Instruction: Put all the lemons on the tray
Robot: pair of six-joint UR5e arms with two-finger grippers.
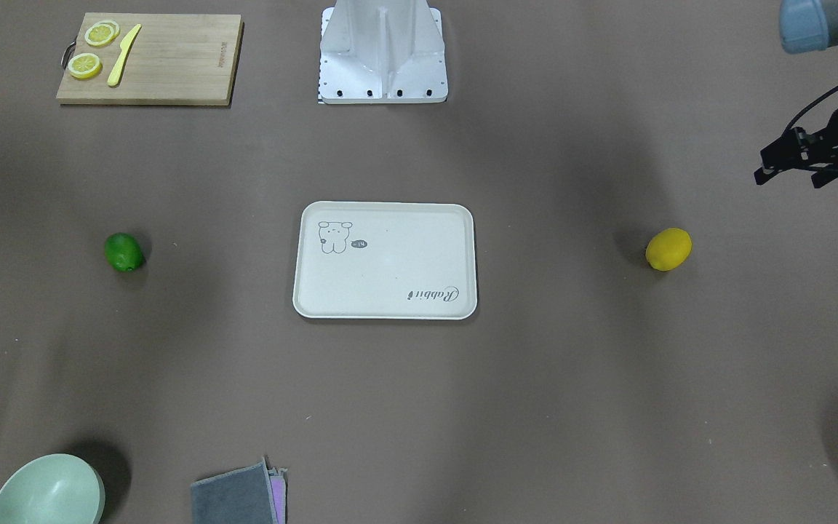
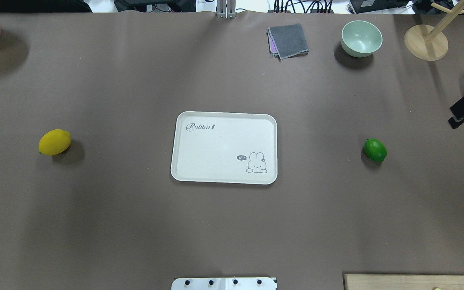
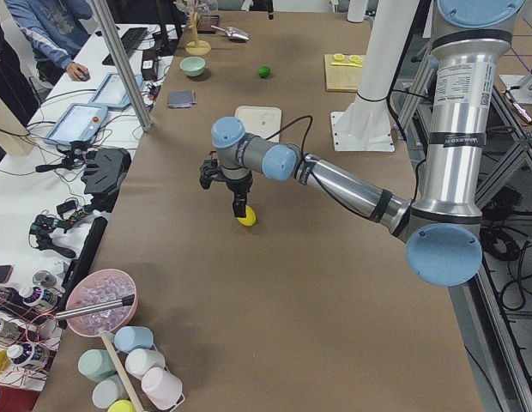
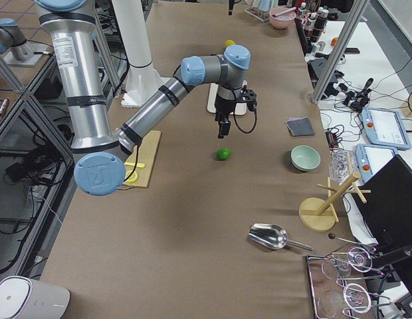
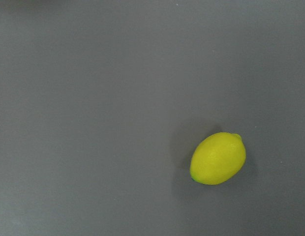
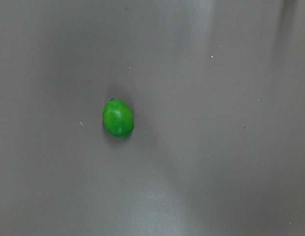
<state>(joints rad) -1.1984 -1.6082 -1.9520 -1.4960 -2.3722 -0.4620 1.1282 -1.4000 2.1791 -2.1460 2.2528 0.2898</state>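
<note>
Lemons [image 1: 668, 249] lie on the brown table either side of the cream-white rectangular tray [image 1: 404, 262], well apart from it. The bright yellow oval lemon [image 2: 54, 141] lies below the left gripper [image 1: 790, 164] and the glossy green lemon [image 2: 375, 150] near the right gripper [image 2: 459, 114]. The left gripper is wide open; I cannot tell whether the right one is parted or closed. Toward the edges sit a bamboo cutting board [image 1: 172, 65], a pale green bowl [image 1: 48, 491] and a folded grey cloth [image 1: 233, 498].

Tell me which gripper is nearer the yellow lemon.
Left. The left gripper hangs raised, close beside the yellow lemon; the right gripper is beyond the tray, near the green lemon.

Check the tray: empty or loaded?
Empty. The tray is bare apart from its print; the yellow lemon and green lemon lie on the table, one each side.
</note>
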